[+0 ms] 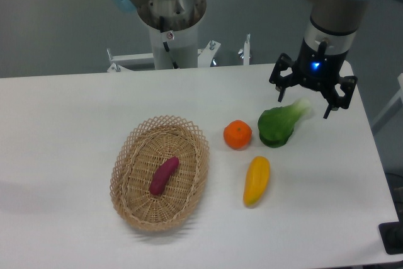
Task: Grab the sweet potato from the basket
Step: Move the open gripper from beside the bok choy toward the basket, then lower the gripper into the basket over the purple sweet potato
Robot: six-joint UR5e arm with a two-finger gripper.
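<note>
The gripper (304,106) is seen at the upper right of the table (69,124), hanging from the arm with a blue light lit on its body. Its two fingers (281,92) are spread wide apart, and nothing is held between them. The pale stalk end of a green leafy vegetable (281,124) lies well below the fingers; it is not touched by a fingertip.

The sweet potato (164,175) is found well apart from the gripper, on the left part of the table. It is laid inside the basket (129,155), near the middle of the woven bottom, with one tapered end turned up to the right and the other down to the left.

Between the basket and the green vegetable, a round orange fruit (237,135) is placed. A yellow-orange elongated vegetable (256,181) is laid below it, near the basket rim but not touching it.
</note>
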